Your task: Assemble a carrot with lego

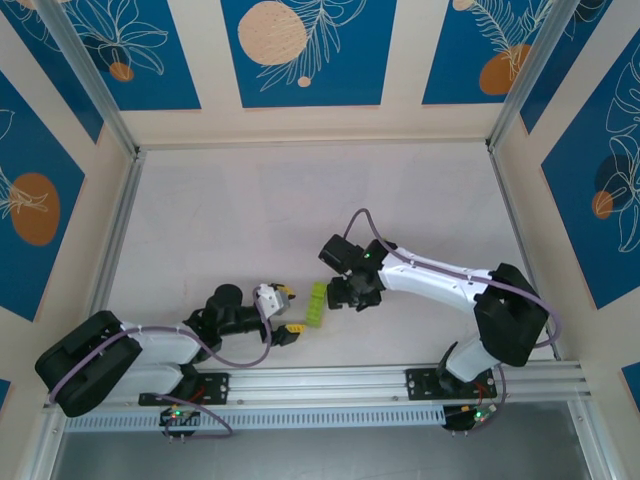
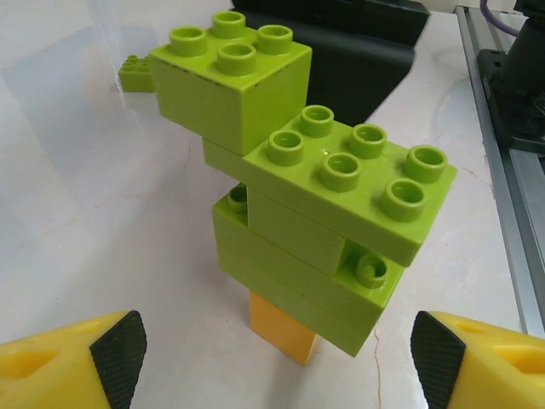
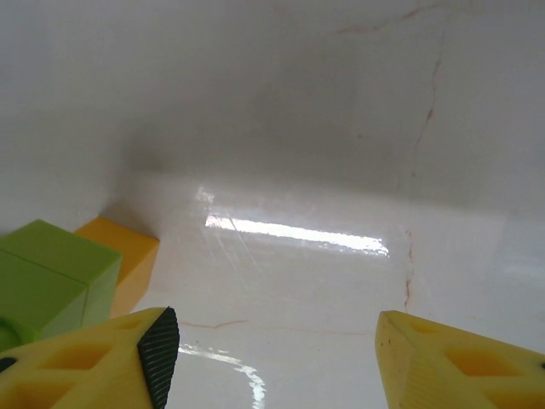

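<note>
Flanking one unheld carrot [image 2: 298,196]: left pincer [image 2: 277,354] and right pincer [image 3: 272,345], both wide open.

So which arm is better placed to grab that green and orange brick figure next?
Probably the left: the carrot sits centred ahead of the open left gripper, whereas it lies off to the side of the right gripper, outside its fingers.

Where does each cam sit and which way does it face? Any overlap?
Top external: above and behind the arm bases, looking down on the table; both arms, left gripper and right gripper show.
Left wrist: on the left arm, facing the carrot; own yellow fingers at the bottom corners.
Right wrist: low over the table, carrot at the left edge; own fingers below.
Shared: all three see the carrot.
</note>
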Tool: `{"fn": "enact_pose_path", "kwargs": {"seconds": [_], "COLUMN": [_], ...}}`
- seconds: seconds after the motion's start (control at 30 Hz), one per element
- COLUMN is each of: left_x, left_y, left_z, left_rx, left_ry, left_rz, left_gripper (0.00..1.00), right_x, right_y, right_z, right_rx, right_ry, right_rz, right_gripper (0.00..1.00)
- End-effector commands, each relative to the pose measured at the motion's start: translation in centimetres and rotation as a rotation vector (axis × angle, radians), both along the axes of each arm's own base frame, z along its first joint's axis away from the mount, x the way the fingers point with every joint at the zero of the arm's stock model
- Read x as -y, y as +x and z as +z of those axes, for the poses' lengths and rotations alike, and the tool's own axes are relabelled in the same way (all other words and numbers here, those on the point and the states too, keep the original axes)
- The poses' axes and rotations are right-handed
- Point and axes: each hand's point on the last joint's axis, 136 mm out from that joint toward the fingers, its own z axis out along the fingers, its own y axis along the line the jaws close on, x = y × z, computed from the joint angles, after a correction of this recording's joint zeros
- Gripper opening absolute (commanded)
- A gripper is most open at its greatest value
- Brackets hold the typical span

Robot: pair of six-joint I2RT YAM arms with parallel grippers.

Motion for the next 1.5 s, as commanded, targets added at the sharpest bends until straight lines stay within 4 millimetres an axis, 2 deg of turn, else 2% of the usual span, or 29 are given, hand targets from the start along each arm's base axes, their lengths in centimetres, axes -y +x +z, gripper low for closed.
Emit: {"fn": "enact_pose_path", "kwargs": {"seconds": [0.0, 0.33, 0.9, 1.47], "left_x": [0.7, 0.8, 0.9, 1.0], "left_y": [-0.3, -0.3, -0.2, -0.1], "left_z": [1.1, 1.1, 0.9, 0.6], "left_rx": [0.040, 0.041, 0.040, 0.035], "left_ry": [-0.026, -0.024, -0.014, -0.004], "left_rz": [-0.045, -0.048, -0.051, -0.052], "left_gripper": [0.83, 0.83, 0.83, 0.83], "right_x": [-0.5, -1.5, -4.7, -6.8], "right_y": [1.2, 3.7, 5.1, 6.8], "right_z": [0.2, 0.3, 1.1, 1.6], "right_rx": [0.018, 0.031, 0.042, 0.062], "right_ry": [0.001, 0.001, 0.044, 0.062], "right_rz": [0.017, 0.030, 0.088, 0.156], "right_gripper": [0.64, 0.64, 0.64, 0.63]}}
